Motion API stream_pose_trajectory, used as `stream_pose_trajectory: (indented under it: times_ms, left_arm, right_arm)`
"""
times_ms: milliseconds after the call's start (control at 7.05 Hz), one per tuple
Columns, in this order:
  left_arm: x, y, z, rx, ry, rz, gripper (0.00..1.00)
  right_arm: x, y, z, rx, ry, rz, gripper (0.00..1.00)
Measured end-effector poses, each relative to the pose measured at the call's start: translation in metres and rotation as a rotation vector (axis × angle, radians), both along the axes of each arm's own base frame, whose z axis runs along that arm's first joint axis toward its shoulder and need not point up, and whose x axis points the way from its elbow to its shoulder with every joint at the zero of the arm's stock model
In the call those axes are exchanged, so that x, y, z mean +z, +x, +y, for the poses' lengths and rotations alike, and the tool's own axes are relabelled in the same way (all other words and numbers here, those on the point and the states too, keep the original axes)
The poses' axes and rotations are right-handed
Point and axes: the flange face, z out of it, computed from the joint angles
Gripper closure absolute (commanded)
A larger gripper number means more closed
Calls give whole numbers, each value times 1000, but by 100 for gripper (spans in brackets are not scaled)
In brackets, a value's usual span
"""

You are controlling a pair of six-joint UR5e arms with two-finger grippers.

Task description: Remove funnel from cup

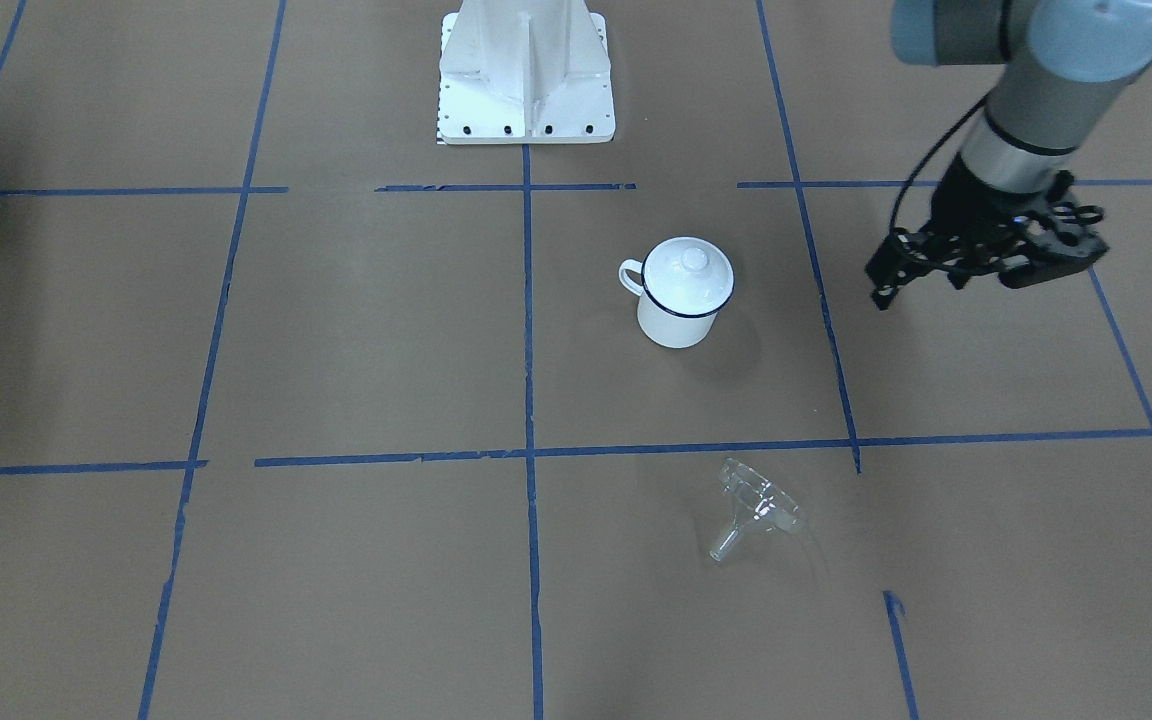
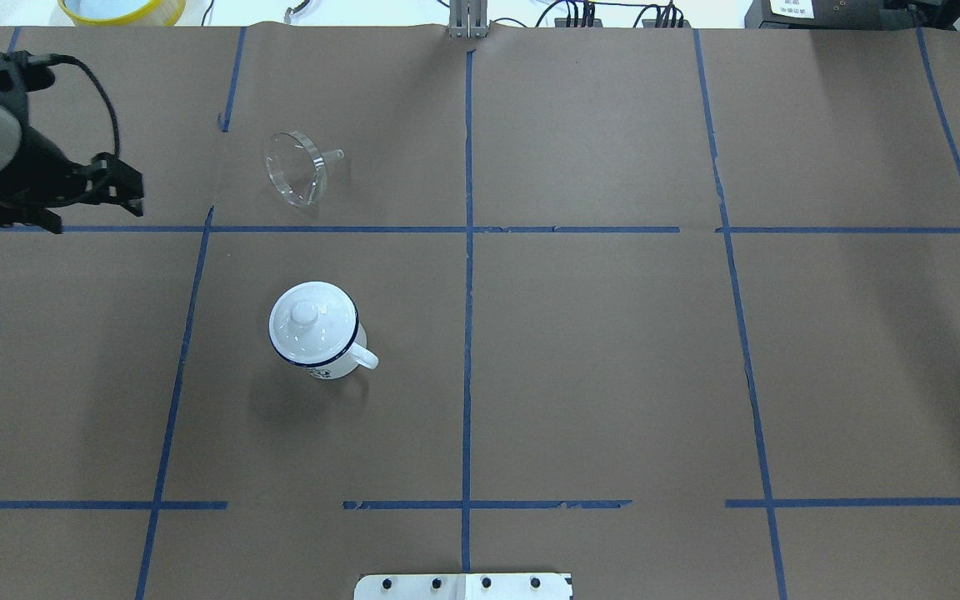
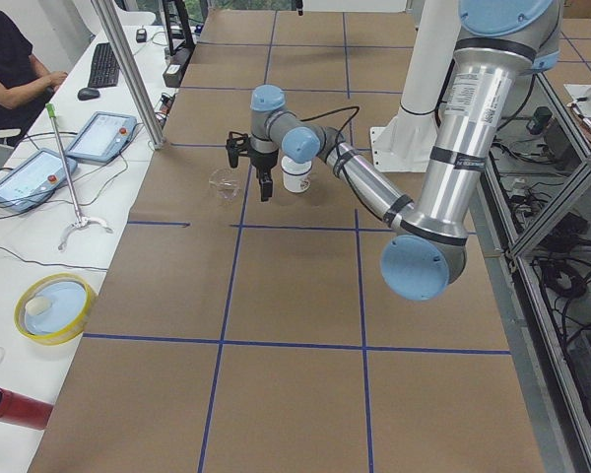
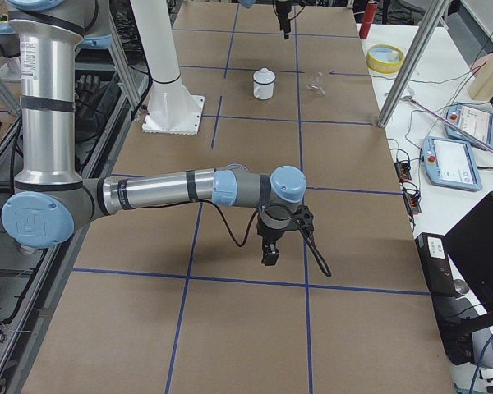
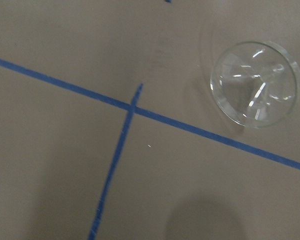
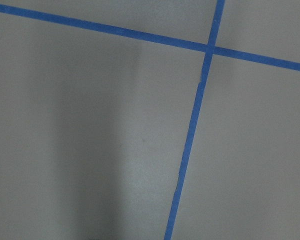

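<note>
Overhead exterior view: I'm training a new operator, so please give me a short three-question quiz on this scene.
1. True or false: the small clear transparent funnel sits in the white enamel mug with the dark blue rim.
2. What covers the mug? A) white domed lid with a knob B) saucer C) nothing
3. Fill in: the left end effector holds ____.
Key: 1 false; 2 A; 3 nothing.
</note>
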Motion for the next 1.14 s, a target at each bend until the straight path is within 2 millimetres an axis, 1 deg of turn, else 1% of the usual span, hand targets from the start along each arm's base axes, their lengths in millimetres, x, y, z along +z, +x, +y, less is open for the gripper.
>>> stream_pose_trajectory:
  times_ms: [142, 284, 426, 568, 709, 851, 993, 1135]
  left_arm:
    - [45, -53, -5, 56, 49, -40, 0]
    - [91, -107, -14, 124, 101, -84, 0]
    - [134, -154, -21, 189, 143, -115, 0]
    - [169, -200, -24, 232, 174, -135, 0]
    - [197, -238, -24, 253, 187, -150, 0]
    - [218, -260, -21, 269, 176, -132, 0]
    - [229, -268, -17, 275, 155, -78, 0]
    - [232, -270, -15, 276, 147, -39, 0]
  right_arm:
    - [0, 0, 0, 0, 0, 0, 0]
    - [0, 0, 0, 0, 0, 0, 0]
    - [0, 0, 0, 1, 0, 0, 0]
    - [0, 0, 0, 1, -1, 0, 0]
    - [0, 0, 0, 0, 0, 0, 0]
    - [0, 0, 0, 0, 0, 0, 0]
    - [0, 0, 0, 0, 0, 0, 0]
    - [0, 0, 0, 0, 0, 0, 0]
